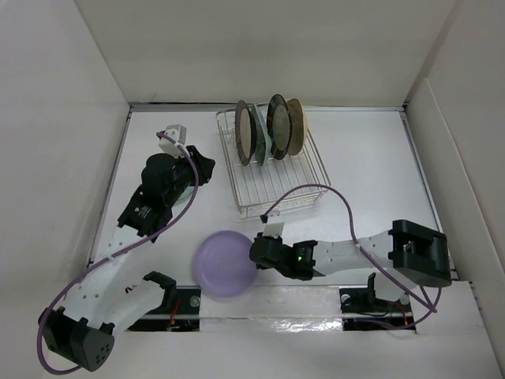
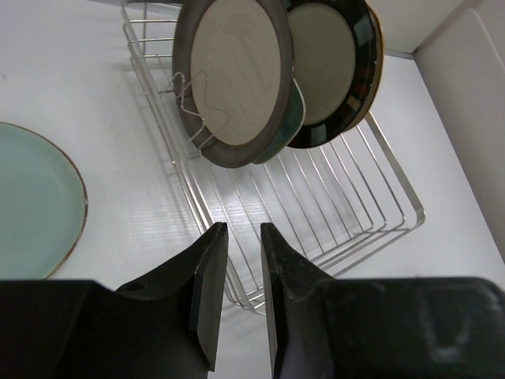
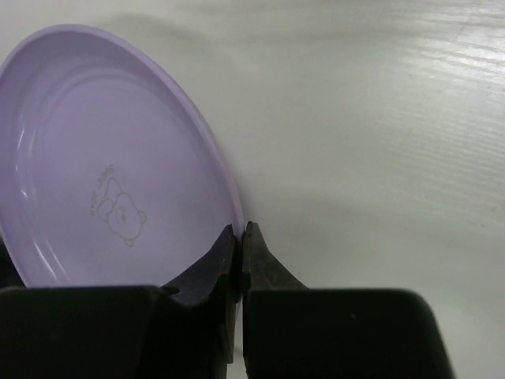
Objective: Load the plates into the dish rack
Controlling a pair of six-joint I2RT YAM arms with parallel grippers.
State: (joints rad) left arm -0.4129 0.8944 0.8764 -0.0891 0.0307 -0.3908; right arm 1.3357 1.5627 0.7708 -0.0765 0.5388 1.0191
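Lavender round plastic plate [image 1: 225,263], worktop [image 1: 363,158] near edge: light, stiff, slick; right gripper [image 3: 239,230] pinches rim; left gripper [image 2: 244,230] narrowly parted, empty.

White table [image 1: 371,158] (white walls [image 1: 268,47] around)

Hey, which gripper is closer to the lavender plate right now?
Right. The right gripper is closed on the right edge of the lavender plate. The left gripper sits farther back, open, beside the left side of the dish rack, well apart from the plate.
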